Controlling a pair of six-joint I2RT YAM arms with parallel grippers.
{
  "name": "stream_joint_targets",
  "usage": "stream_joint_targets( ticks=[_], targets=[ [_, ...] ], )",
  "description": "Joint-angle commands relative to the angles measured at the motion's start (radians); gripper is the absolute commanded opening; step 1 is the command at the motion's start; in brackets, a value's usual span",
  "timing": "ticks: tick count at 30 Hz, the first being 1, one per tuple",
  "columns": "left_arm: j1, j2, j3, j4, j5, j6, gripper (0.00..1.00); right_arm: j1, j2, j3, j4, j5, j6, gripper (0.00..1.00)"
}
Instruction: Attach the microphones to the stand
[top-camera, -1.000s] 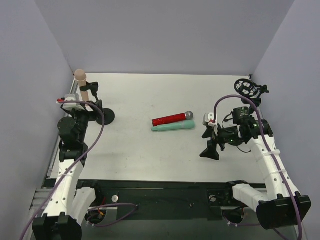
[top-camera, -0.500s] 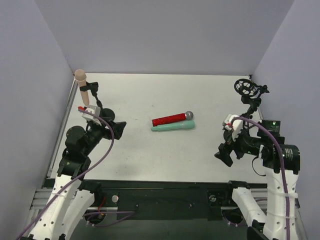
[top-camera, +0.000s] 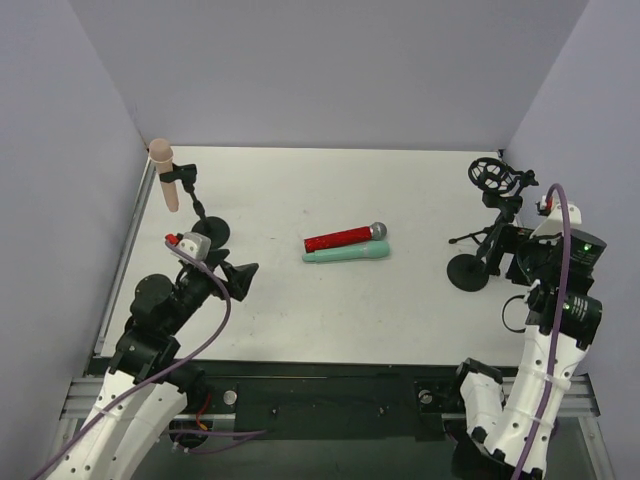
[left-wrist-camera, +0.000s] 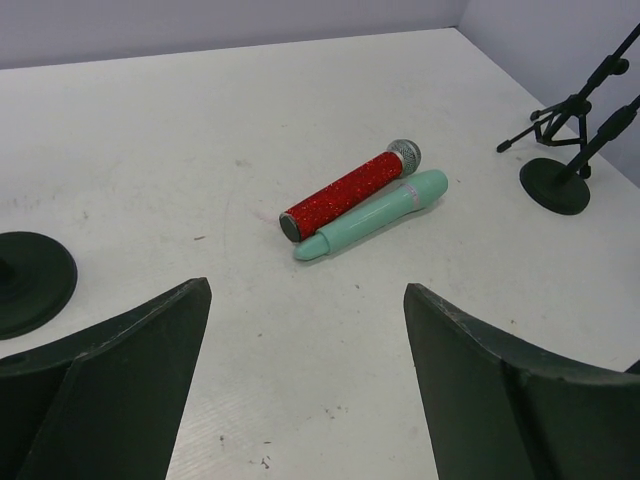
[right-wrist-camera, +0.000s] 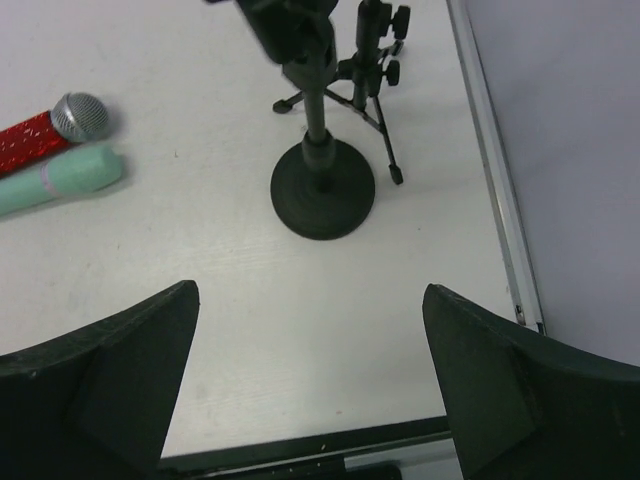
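Note:
The pale pink microphone (top-camera: 161, 177) sits in the clip of the left stand (top-camera: 211, 232) at the far left. The glittery red microphone (top-camera: 345, 237) and the mint green microphone (top-camera: 347, 253) lie side by side at mid-table, also in the left wrist view as red (left-wrist-camera: 345, 195) and green (left-wrist-camera: 375, 213). The right stand (top-camera: 467, 272) has a round base and an empty ring mount (top-camera: 490, 174). My left gripper (top-camera: 240, 275) (left-wrist-camera: 307, 288) is open and empty, left of the two microphones. My right gripper (top-camera: 497, 262) (right-wrist-camera: 310, 291) is open and empty, just near the right stand's base (right-wrist-camera: 323, 188).
A small black tripod (top-camera: 472, 238) (right-wrist-camera: 375, 75) stands right behind the right stand. The left stand's base (left-wrist-camera: 30, 280) lies to the left of my left gripper. The table's right edge (right-wrist-camera: 495, 180) and the side wall are close to my right arm.
My left gripper has drawn back from the left stand, toward the near edge and rightward. My right arm has swung right, uncovering the right stand's base.

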Motion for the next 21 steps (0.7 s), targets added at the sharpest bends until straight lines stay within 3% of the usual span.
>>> stream_joint_targets(
  ticks=[1,8,15,21],
  targets=[
    [-0.016,-0.030,0.000,0.020,-0.015,0.023,0.89,-0.005,0.091,-0.025,0.216,0.081,0.076,0.88],
    [-0.019,-0.031,-0.005,0.028,-0.033,0.026,0.87,-0.005,0.177,-0.092,0.499,-0.068,0.053,0.85],
    [-0.017,-0.019,-0.005,0.026,-0.032,0.028,0.86,0.005,0.234,-0.202,0.679,-0.160,-0.010,0.84],
    [-0.017,0.006,-0.003,0.028,-0.033,0.029,0.85,0.012,0.273,-0.225,0.756,-0.232,-0.061,0.72]
  ],
)
